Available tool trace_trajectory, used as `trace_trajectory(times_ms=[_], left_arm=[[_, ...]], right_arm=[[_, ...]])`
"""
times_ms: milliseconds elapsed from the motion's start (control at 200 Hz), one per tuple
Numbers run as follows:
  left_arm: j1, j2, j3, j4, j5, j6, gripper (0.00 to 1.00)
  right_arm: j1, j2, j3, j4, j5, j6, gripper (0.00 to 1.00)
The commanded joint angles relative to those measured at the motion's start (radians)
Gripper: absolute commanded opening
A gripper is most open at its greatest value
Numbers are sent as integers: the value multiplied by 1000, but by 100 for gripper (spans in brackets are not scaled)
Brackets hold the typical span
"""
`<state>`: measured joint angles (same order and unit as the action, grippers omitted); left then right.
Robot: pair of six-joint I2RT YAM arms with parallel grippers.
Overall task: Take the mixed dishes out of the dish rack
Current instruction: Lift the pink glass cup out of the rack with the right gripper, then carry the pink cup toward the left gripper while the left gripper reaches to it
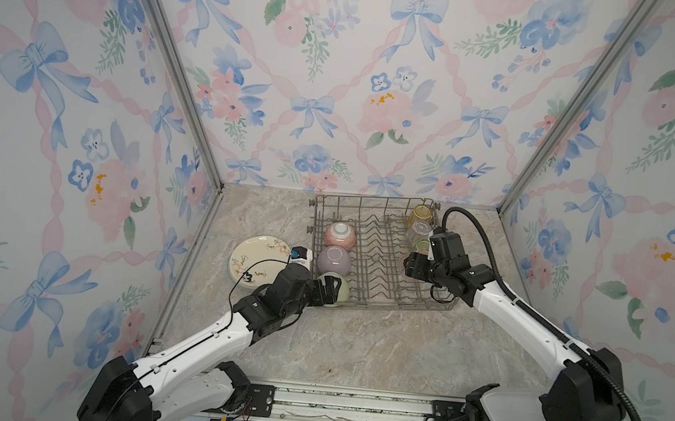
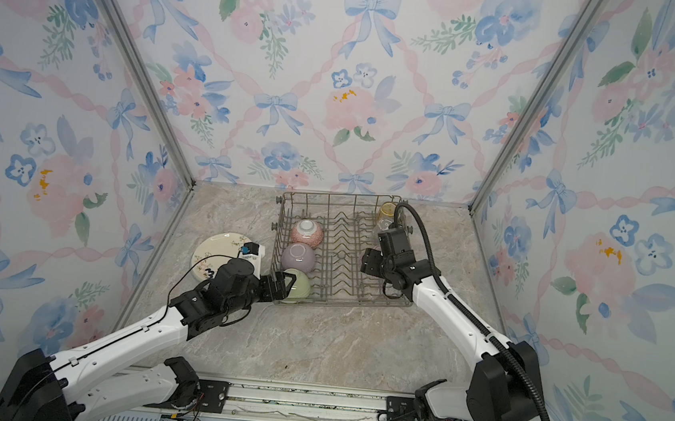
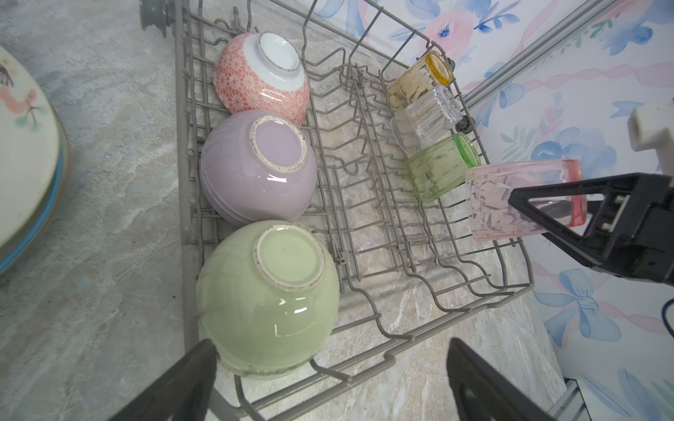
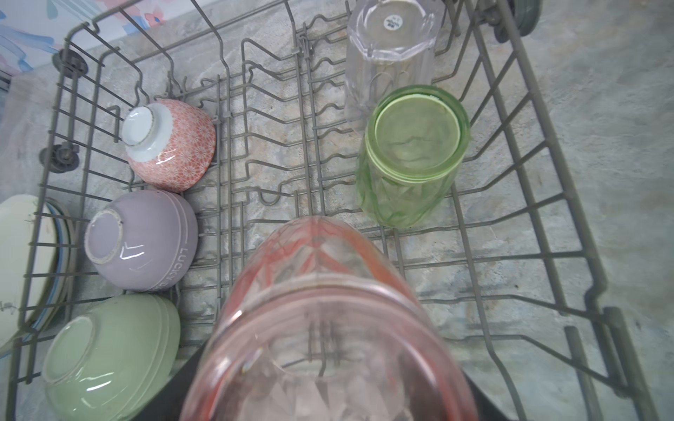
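The grey wire dish rack point(image 1: 377, 305) point(image 2: 344, 302) stands at the back of the table. Along its left side, three bowls lie upside down: pink point(image 1: 340, 233), lilac point(image 1: 333, 260) and green point(image 1: 342, 289) point(image 3: 266, 299). My left gripper point(image 1: 329, 293) point(image 3: 332, 351) is open at the rack's front left corner, with one finger beside the green bowl's rim. My right gripper point(image 1: 410, 263) point(image 4: 335, 386) is shut on a pink tumbler point(image 3: 510, 204) point(image 4: 328, 310), held tilted over the rack's right side. Amber point(image 3: 419, 78), clear point(image 3: 426, 116) and green point(image 3: 437, 166) tumblers stand in a row behind it.
A stack of plates point(image 1: 258, 259) point(image 3: 22, 164), floral one on top, lies on the marble table point(image 1: 357, 346) left of the rack. Rows of tines fill the rack's middle. Patterned walls close in three sides, and a metal rail runs along the front.
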<state>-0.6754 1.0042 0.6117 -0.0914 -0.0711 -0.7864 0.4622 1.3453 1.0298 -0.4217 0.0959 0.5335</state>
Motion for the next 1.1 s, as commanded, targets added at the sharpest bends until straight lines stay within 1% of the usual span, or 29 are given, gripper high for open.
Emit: trace_trajectory(times_ms=[0,130,285,295,460,585,890,1095], left_arm=[[12,-1,24,28,-3,24,98],[39,2,24,44,35,29,98],[93,-4,5,86,94,21,98],[97,-4,3,88,99,20,98],[149,-13,-9,119,157,9,98],[160,-25,-7,125,167,10,98],[170,-43,-9,155,209,10,98],[169,-88,-52,227,246,-24,98]], right_arm=[[11,-43,-30,60,-38,45,50],[12,-46,-40,91,-69,72,50],[12,-43,-34,139,-128,85,49],[13,-43,-34,142,-131,107,49],[18,-51,-25,166,-147,132,49],[23,-55,-19,176,-164,145,49],[28,-81,-52,261,-252,206,48],[43,-95,-69,308,-286,237,48]])
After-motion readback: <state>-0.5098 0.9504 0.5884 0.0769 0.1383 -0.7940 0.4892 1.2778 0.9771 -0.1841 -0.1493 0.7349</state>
